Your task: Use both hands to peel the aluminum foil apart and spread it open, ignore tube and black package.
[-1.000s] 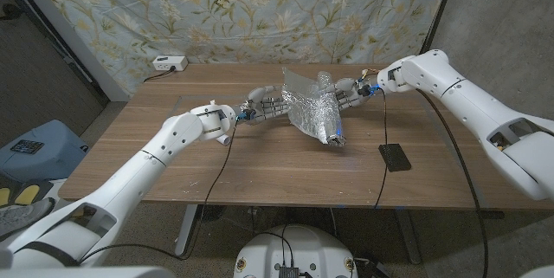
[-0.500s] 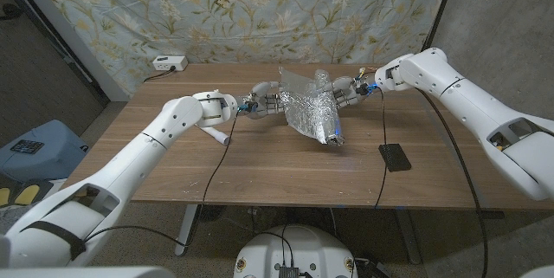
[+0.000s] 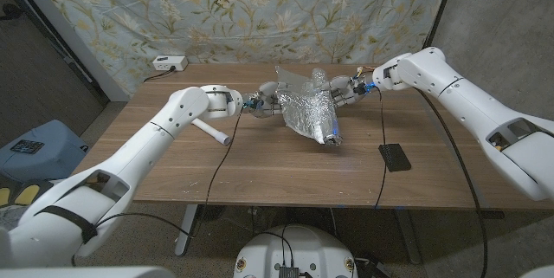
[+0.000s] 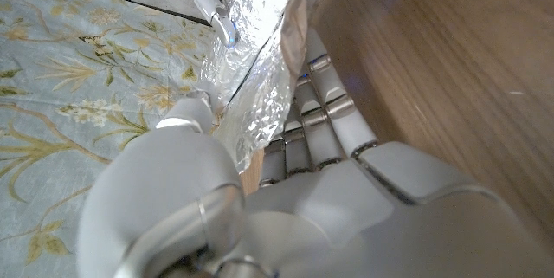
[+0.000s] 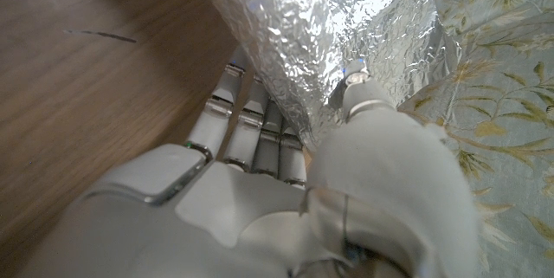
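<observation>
The left robot hand (image 3: 267, 102) is around the 9 o'clock edge of the aluminum foil (image 3: 309, 111), not yet pinching it; in the left wrist view its fingers (image 4: 333, 120) lie under the sheet while the thumb (image 4: 177, 118) is on the other side. The right robot hand (image 3: 342, 91) grips the opposite edge, toward 2 o'clock, with fingers (image 5: 251, 126) beneath the foil and the thumb (image 5: 368, 100) clamped on top. Between the two robot hands the foil sits just past the middle of the tabletop (image 3: 173, 165), toward 12 o'clock, as a crumpled, partly folded mass with a rear flap standing up and a narrower tail running down toward 5 o'clock. It looks very light, thin and easily torn, holding creases rather than springing back, and its smooth surface is likely to slip through hard fingertips. The layers probably cling where they are pressed together, so the sensible hold is on separate free edges, pulled apart slowly and evenly, not on the wadded middle. Counted: one sheet of foil and two robot hands, only the right one holding it. Outward from there lie one white tube (image 3: 210, 131) at about 9 o'clock and one black package (image 3: 395, 157) at about 4 o'clock, both apart from the foil.
</observation>
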`<state>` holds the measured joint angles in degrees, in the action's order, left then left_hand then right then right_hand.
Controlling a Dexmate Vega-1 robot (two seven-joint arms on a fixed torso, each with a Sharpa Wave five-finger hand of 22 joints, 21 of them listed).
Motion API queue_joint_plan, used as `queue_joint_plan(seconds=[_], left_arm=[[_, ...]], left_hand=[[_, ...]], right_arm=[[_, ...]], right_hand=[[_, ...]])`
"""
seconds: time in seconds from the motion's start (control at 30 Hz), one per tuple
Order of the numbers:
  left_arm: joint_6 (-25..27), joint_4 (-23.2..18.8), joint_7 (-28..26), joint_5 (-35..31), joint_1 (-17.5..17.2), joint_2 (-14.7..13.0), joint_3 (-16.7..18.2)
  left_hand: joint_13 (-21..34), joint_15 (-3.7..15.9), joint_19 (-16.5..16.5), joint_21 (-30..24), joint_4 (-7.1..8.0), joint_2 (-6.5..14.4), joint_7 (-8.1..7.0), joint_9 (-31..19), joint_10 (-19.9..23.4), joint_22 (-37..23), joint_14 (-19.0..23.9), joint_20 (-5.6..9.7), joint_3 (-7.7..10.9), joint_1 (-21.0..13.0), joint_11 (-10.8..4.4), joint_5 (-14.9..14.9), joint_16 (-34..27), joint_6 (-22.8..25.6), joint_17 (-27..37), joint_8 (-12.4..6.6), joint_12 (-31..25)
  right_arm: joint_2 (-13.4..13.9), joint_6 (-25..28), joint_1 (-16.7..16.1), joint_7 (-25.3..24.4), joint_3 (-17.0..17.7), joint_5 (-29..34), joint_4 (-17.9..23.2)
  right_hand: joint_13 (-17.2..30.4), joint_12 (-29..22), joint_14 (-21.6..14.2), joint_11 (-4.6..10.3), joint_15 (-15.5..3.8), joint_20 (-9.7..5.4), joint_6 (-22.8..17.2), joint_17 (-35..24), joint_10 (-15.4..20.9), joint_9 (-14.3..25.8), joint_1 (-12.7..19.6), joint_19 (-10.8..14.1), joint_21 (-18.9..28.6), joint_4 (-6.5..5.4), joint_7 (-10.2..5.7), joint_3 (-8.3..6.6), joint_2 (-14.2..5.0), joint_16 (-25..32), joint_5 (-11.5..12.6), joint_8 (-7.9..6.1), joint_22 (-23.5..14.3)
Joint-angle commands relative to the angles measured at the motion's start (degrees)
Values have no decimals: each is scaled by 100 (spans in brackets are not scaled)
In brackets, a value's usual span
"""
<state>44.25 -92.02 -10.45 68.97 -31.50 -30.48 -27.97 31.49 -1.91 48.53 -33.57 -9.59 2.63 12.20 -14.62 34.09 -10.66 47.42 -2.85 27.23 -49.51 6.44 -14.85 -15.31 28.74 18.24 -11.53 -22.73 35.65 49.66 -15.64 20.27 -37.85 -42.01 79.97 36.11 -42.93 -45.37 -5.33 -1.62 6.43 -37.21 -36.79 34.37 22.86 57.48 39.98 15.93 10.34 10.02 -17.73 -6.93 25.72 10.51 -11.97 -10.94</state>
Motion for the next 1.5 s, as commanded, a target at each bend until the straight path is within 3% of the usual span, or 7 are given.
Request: queue_joint_plan(seconds=[0.03, 0.4, 0.5, 0.7, 0.83, 1.5], left_arm=[[268, 385, 237, -59, 241, 234, -121], [341, 449, 92, -89, 190, 365, -75], [351, 394, -26, -72, 135, 380, -30], [383, 296, -229, -58, 74, 384, 23], [369, 245, -280, -45, 30, 379, 51], [183, -53, -398, 20, -202, 331, 136]], left_hand=[[48, 132, 125, -65, -76, 28, -7, -6, 126, -3, 156, 45, 37, -225, -27, -62, -129, 40, 69, -29, -69], [170, 686, 710, -379, -79, 147, -4, 10, 908, -17, 986, 435, 215, -933, -414, -193, -482, 596, 157, -172, -482], [233, 885, 965, -535, -51, 204, -113, -1, 1280, -19, 1349, 605, 288, -1062, -644, -232, -568, 848, 132, -224, -685], [330, 1118, 1247, -733, -87, 308, -229, -28, 1682, -14, 1765, 831, 444, -1333, -851, -277, -683, 1220, 161, -292, -930], [443, 1208, 1307, -831, -126, 357, -272, -60, 1851, -16, 1882, 895, 543, -1590, -987, -293, -718, 1387, 244, -298, -1120], [660, 1247, 1204, -928, -81, 369, -357, -132, 1759, -25, 1835, 953, 571, -1827, -1068, -260, -685, 1390, 411, -213, -1334]], right_arm=[[-47, 4, 63, 9, -38, -5, 22], [-74, -23, 67, 36, -58, -9, 31], [-62, -27, 50, 34, -48, -20, 58], [-50, -22, 28, 28, -43, -37, 92], [-17, -9, 1, 14, -19, -59, 130], [100, 112, -260, 145, 372, -661, 39]], right_hand=[[91, -48, -119, 30, -58, 6, -42, -13, 76, 16, 32, 54, 33, -170, 94, -203, -81, 29, 38, -39, 3], [90, -47, -146, 33, -60, 5, -46, -23, 91, 12, 29, 69, 34, -166, 91, -215, -83, 15, 38, -37, 2], [90, -41, -145, 27, -64, 5, -47, -33, 83, 10, 29, 71, 33, -164, 87, -216, -81, 14, 38, -36, 2], [97, -39, -144, 20, -64, -4, -37, -39, 74, 11, 31, 79, 35, -161, 92, -224, -83, 1, 38, -33, 2], [106, -42, -146, 15, -62, -2, -44, -44, 75, 12, 29, 89, 36, -160, 89, -227, -81, -7, 38, -36, 2], [112, 15, -173, -60, -8, 14, 125, -12, -41, -36, -85, 165, 52, -200, 147, -215, -37, -101, 27, 45, 7]])
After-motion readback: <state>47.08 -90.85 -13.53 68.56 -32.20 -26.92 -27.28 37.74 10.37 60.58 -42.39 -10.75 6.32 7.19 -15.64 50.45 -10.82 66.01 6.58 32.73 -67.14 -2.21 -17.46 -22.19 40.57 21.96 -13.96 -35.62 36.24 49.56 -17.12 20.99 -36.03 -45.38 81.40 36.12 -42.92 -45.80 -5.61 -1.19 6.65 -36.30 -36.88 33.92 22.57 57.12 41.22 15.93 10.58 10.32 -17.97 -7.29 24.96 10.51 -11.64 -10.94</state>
